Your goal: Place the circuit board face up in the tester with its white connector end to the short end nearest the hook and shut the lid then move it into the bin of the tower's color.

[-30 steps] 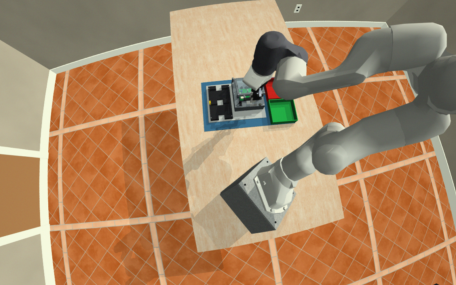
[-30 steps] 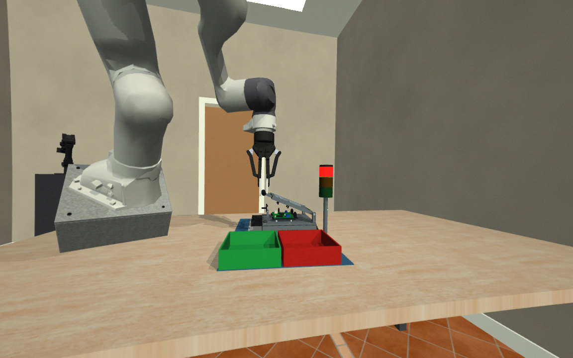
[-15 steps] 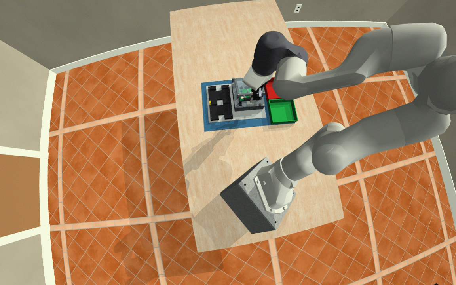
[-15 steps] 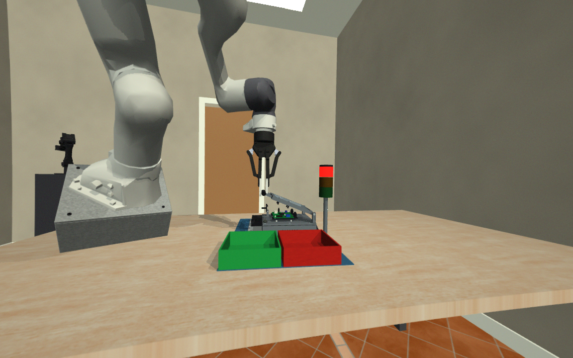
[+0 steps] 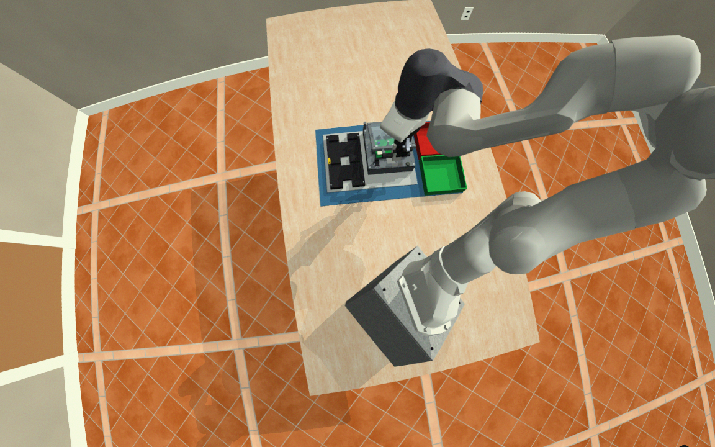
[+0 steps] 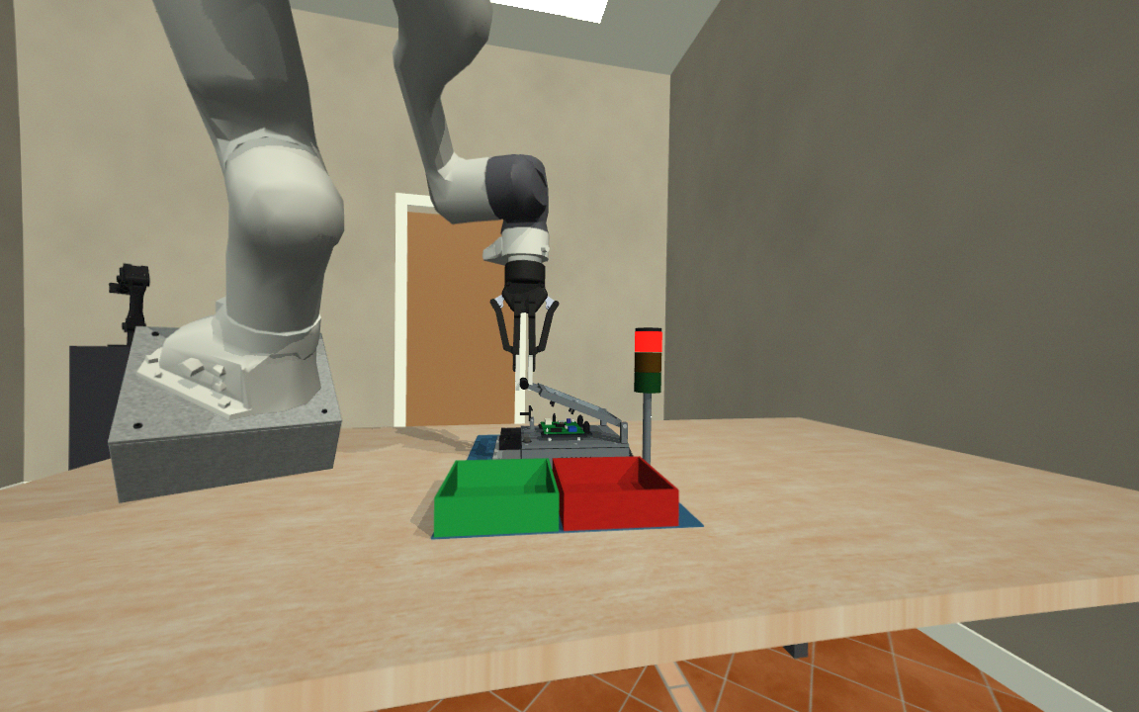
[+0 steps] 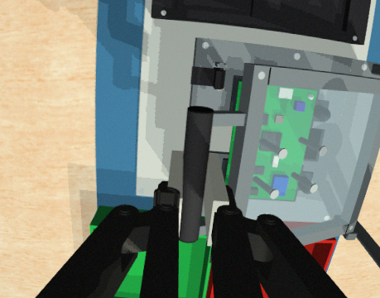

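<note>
Leftmost on the wooden table (image 6: 202, 567): grey pedestal (image 6: 139, 460) carrying the arm.

Further right, on the blue mat (image 5: 322, 197): green bin (image 6: 493, 513), upright, with nothing seen inside. Touches the red bin (image 6: 618, 508) along one wall.

Behind the green bin, toward the far edge of the mat: black tray (image 5: 331, 177), with no board in either pocket in the top view.

Above the seam of the two bins: gripper (image 6: 522, 352), pointing straight down. Pinches the lid's dark handle (image 7: 195, 171) between its fingers, nearly pressed together around the bar. In the wrist view, runs away from the camera as a round bar, with its near end between the fingertips.

Right of the gripper: tester (image 6: 591, 447) with its clear lid (image 6: 577, 402) tilted, raised at the handle side and low at the hinge side near the tower. Not latched.

Under the raised lid: green circuit board (image 7: 278, 144), lying face up on the tester's plate, seen through the clear panel. Cannot tell whether seated on both pins.

Rightmost, just beside the tester: signal tower (image 6: 646, 415) on a thin pole. Shows red at the top lamp (image 6: 648, 340).
</note>
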### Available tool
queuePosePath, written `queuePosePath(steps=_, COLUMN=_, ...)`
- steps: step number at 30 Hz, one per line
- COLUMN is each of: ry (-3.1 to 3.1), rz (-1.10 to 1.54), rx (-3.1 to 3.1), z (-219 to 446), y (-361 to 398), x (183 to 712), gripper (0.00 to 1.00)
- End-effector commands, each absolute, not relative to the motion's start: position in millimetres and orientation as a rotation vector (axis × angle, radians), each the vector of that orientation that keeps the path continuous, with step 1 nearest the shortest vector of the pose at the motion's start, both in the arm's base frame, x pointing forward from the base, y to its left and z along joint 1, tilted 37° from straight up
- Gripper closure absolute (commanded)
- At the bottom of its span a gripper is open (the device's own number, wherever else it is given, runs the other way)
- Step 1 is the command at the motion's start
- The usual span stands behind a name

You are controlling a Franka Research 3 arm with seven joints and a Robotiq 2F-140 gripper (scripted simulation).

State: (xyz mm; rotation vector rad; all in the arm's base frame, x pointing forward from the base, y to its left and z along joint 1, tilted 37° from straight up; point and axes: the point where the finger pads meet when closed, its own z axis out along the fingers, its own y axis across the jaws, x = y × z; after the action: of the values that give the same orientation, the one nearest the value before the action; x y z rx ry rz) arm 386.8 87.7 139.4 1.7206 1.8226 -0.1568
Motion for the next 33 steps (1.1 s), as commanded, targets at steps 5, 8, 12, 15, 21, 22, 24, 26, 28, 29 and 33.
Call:
queuePosePath(steps=5, ry=1.82, rz=-0.157, rx=1.723, z=138.4, y=86.6, x=386.7, gripper=1.0)
queuePosePath(steps=8, ry=1.82, rz=-0.157, rx=1.723, z=138.4, y=86.6, x=386.7, gripper=1.0)
queuePosePath(steps=12, ry=1.82, rz=-0.157, rx=1.723, z=138.4, y=86.6, x=386.7, gripper=1.0)
queuePosePath(steps=15, ry=1.82, rz=-0.157, rx=1.723, z=139.4, y=87.2, x=386.7, gripper=1.0)
queuePosePath(steps=21, ry=1.82, rz=-0.157, rx=1.723, z=149.7, y=93.2, x=387.1, gripper=1.0)
queuePosePath(steps=22, ry=1.82, rz=-0.157, rx=1.723, z=149.7, y=93.2, x=387.1, gripper=1.0)
queuePosePath(steps=24, ry=1.82, rz=-0.157, rx=1.723, z=152.4, y=94.7, x=387.5, gripper=1.0)
queuePosePath(steps=26, ry=1.82, rz=-0.157, rx=1.723, z=158.4, y=98.2, x=388.2, gripper=1.0)
queuePosePath(steps=28, ry=1.82, rz=-0.157, rx=1.723, z=164.7, y=101.8, x=389.2, gripper=1.0)
queuePosePath(steps=29, ry=1.82, rz=-0.157, rx=1.723, z=167.8, y=103.6, x=389.8, gripper=1.0)
queuePosePath(steps=33, ry=1.82, rz=-0.157, rx=1.723, z=179.3, y=110.2, x=392.5, gripper=1.0)
